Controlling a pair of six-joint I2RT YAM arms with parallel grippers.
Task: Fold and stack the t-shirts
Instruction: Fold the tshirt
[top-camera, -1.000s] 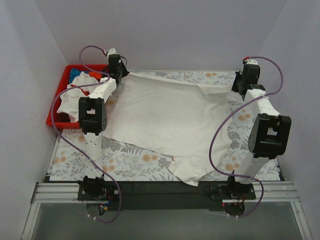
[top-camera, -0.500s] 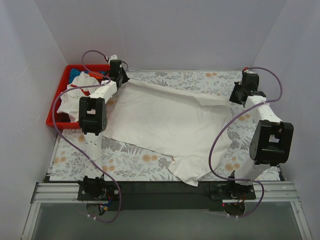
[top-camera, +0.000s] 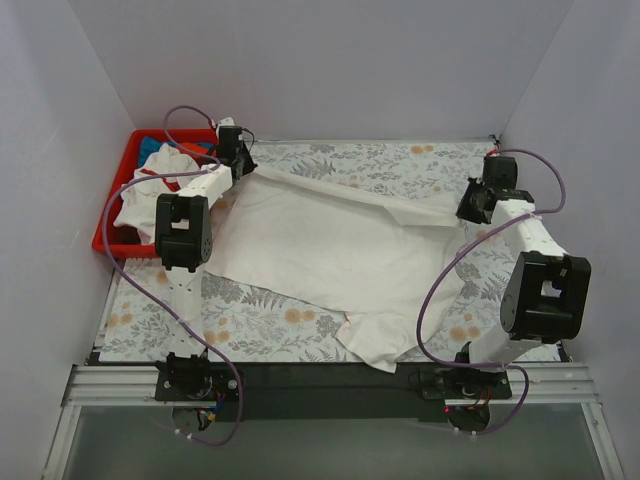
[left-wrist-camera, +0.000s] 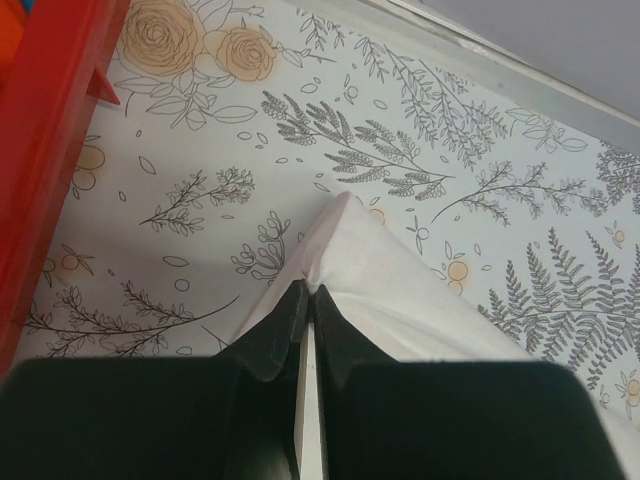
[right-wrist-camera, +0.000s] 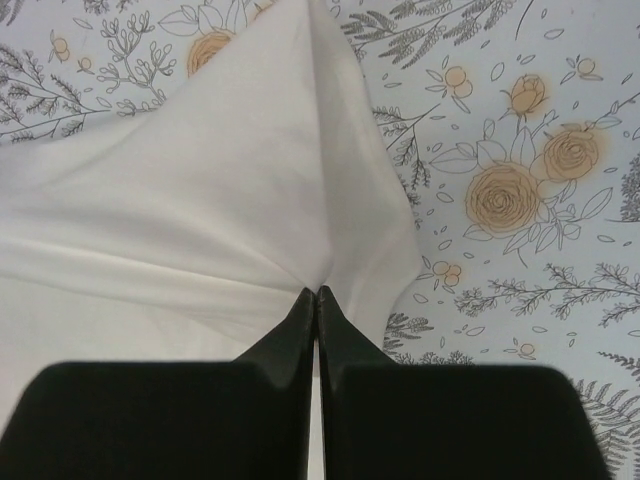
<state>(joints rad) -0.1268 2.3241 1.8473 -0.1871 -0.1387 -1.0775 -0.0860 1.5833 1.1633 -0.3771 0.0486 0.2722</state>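
White cloth covers most of the desk (top-camera: 300, 378). One large white shirt (top-camera: 330, 240) lies spread on the floral covering (top-camera: 250, 325), reaching from the far left corner to the right edge. A loose flap of it lies close to the near edge, right of centre.

Left claw (top-camera: 243, 165): positioned at the far left corner of the desk and closed on a corner of the white shirt. The left wrist view shows both fingers pressed together on a thin fold of cloth (left-wrist-camera: 400, 300). A small point of fabric sticks out beyond the left claw (left-wrist-camera: 308, 292).

Right claw (top-camera: 470, 210): positioned at the right edge, toward the far right corner, and closed on the white shirt. The right wrist view shows the cloth (right-wrist-camera: 200, 200) gathered into creases that meet at the shut tips of the right claw (right-wrist-camera: 317, 292).

The far hem of the shirt runs in an almost straight line between the two claws and is doubled over near the right one.

A red bin (top-camera: 108, 240) sits at the left edge by the far left corner. It holds a heap of shirts (top-camera: 145, 200), white with red trim on top and blue at the far end.
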